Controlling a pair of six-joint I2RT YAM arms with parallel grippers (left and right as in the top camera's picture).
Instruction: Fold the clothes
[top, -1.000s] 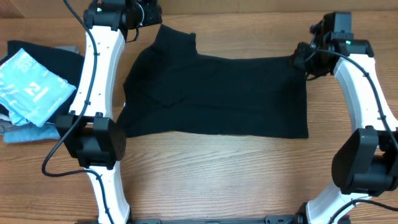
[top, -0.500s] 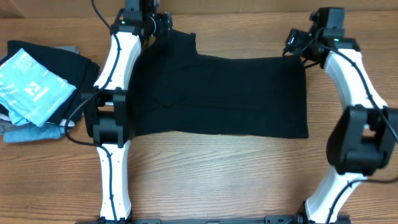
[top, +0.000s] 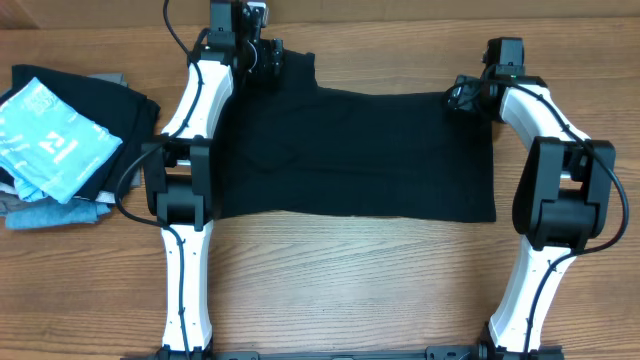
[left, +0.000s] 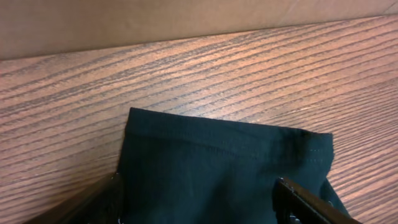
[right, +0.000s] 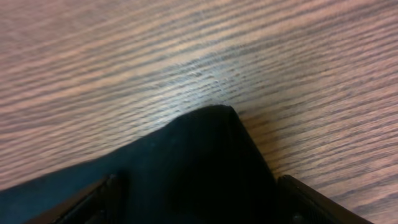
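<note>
The left gripper stands at the far left corner of the black T-shirt. In the left wrist view this gripper has its jaws wide apart, holding nothing, and the stitched hem of a sleeve lies flat on the wood between the two fingers. The right gripper is at the far right corner of the same shirt. In its own camera this gripper is also spread wide with nothing held, and a rounded corner of the black cloth lies between its dark fingers and points away from them. The wooden table carries everything. The T-shirt lies in the middle of it, between the two arms, spread out as a wide, nearly rectangular shape with a straight near edge and one sleeve sticking out at the far left. The white left arm runs along the left edge of the shirt. At the left side of the table, well apart from the shirt, there is a pile of other garments: a light-blue one with white print lies on top of a black one, and grey and blue fabric shows under them at the near side.
</note>
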